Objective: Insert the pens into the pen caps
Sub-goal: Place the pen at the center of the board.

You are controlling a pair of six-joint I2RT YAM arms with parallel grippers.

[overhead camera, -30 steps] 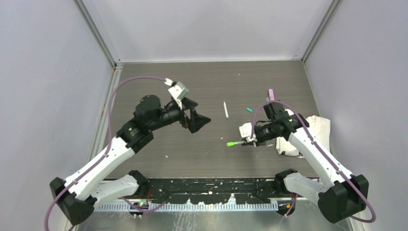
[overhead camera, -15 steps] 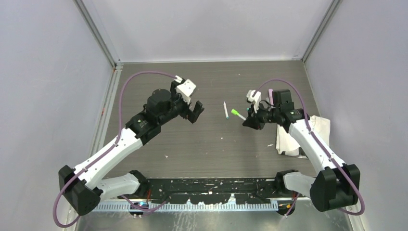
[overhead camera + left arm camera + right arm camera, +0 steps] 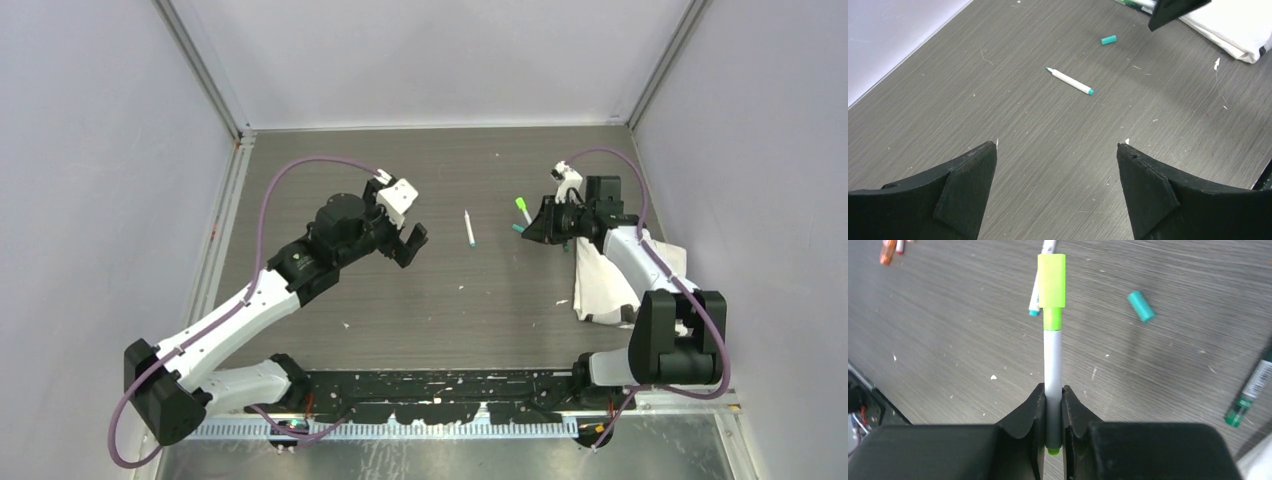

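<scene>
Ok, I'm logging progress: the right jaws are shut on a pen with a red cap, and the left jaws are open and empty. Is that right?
No: the cap is bright green, not red. The right wrist view shows the right jaws shut on a pen with a bright green cap on its end. The left jaws are indeed open and empty.

a dark grey wood-grain table (image 3: 420,320) sits boxed in by plain pale lilac walls: a back wall (image 3: 440,60), a left wall (image 3: 90,200) and a right wall (image 3: 770,150). a slanting metal post (image 3: 203,70) marks the far left corner, a second post (image 3: 667,60) the far right. small white specks (image 3: 346,325) dot the tabletop. the light is soft and even.
</scene>
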